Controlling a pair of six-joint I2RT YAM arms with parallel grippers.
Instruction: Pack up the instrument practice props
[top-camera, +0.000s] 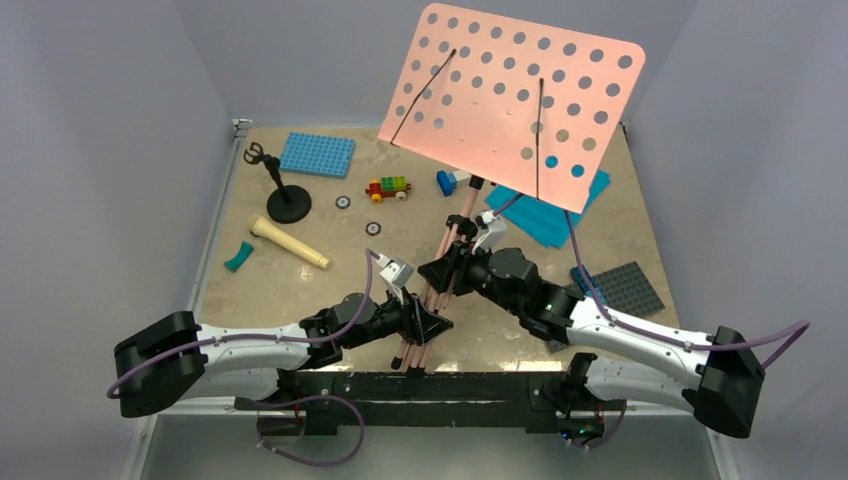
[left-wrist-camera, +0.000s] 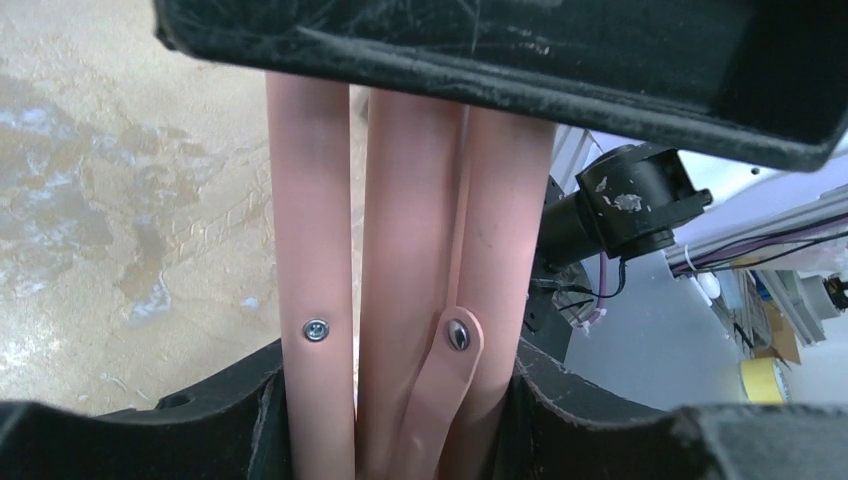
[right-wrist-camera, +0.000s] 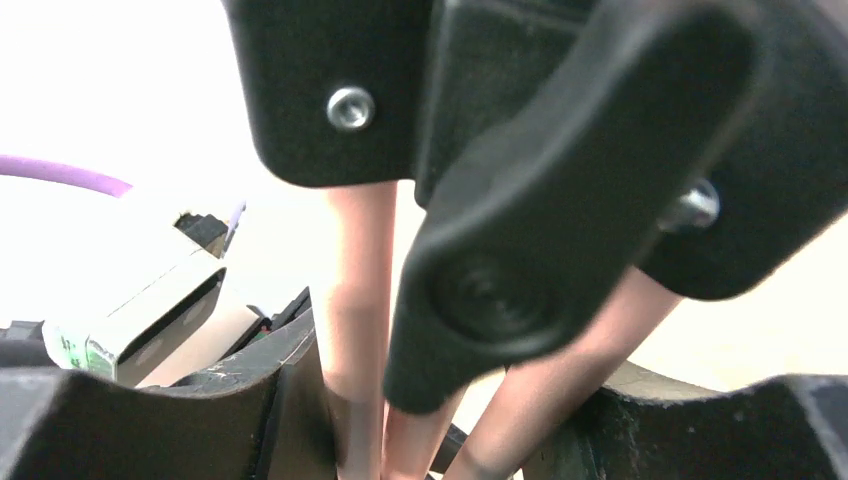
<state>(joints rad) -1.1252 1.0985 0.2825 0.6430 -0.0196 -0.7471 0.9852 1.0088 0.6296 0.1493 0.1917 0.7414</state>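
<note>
Top external view, from the left: the small black mic stand (top-camera: 280, 190) is upright and the cream toy microphone (top-camera: 290, 243) lies near it on the worktop (top-camera: 300, 290), both well apart from the arms. The left gripper (top-camera: 418, 322) pinches the folded legs (left-wrist-camera: 400, 250) of the pink tripod music stand (top-camera: 469, 205) close to their feet. Just right of it and higher, the right gripper (top-camera: 447, 270) sits around the legs at the black hub (right-wrist-camera: 500, 290); if it presses or is loose, I cannot tell. The stand's long axis goes from the feet at the near edge up and away, leaning a little right, with the hole-dotted board (top-camera: 510, 100) on top, facing the camera. I judge that the step is to lay it down: lower slowly, both grippers together, clear of the cyan sheet-music pages (top-camera: 545, 220).
</note>
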